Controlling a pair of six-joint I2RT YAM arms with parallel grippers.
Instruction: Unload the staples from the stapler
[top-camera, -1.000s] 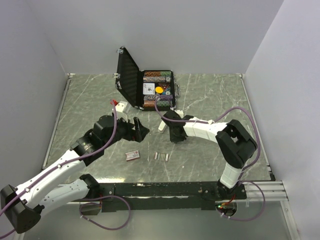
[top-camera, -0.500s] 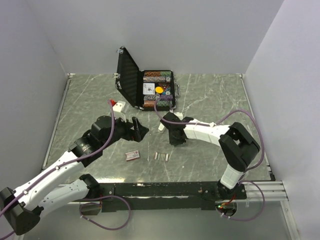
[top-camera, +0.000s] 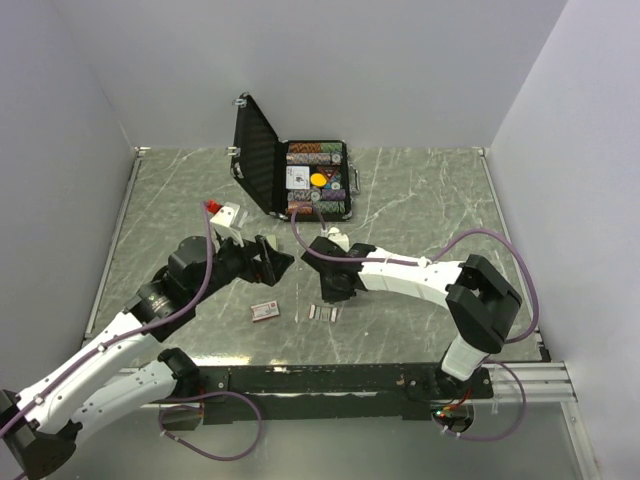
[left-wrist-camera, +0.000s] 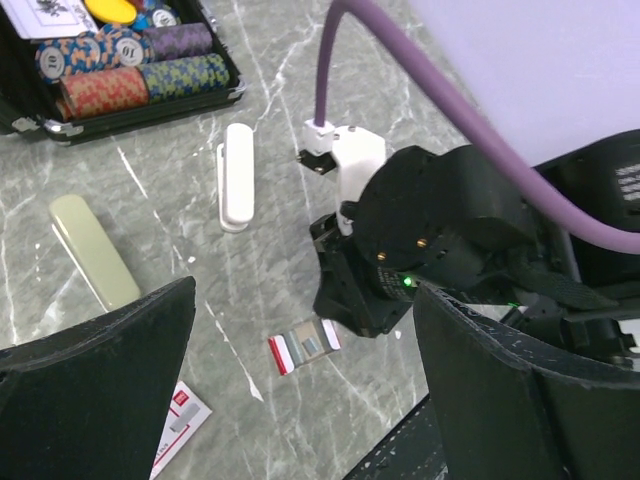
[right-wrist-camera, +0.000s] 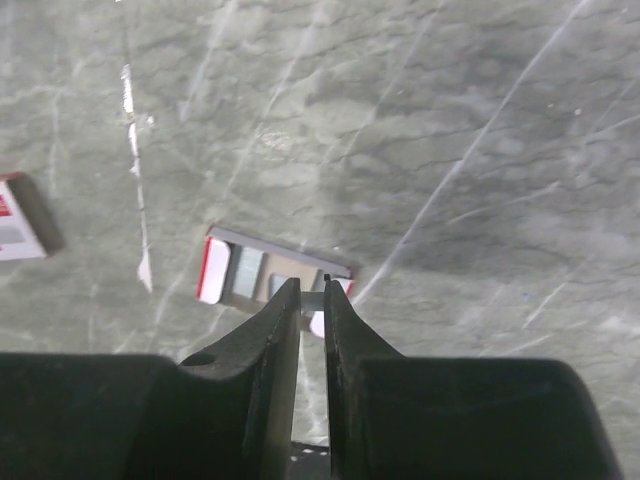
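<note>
My right gripper (right-wrist-camera: 312, 290) is shut on a short silvery strip of staples (right-wrist-camera: 311, 298), held just above a small open tray (right-wrist-camera: 262, 275) with red ends that has more staple strips in it. The tray also shows in the top view (top-camera: 322, 313) and in the left wrist view (left-wrist-camera: 303, 347), right under the right gripper (top-camera: 333, 290). A white stapler (left-wrist-camera: 237, 188) and a pale green stapler (left-wrist-camera: 95, 250) lie flat on the table. My left gripper (left-wrist-camera: 300, 400) is wide open and empty, hovering above the table left of the right gripper (top-camera: 270, 258).
An open black case of poker chips (top-camera: 318, 180) stands at the back with its lid up. A small reddish-pink staple box (top-camera: 264, 310) lies left of the tray, also in the left wrist view (left-wrist-camera: 180, 420). The right arm's purple cable (left-wrist-camera: 335, 60) arcs over the middle.
My right gripper has moved left and toward the near edge, rising slightly, and is now over the open tray. My left arm has turned slightly, with its gripper almost in the same place.
</note>
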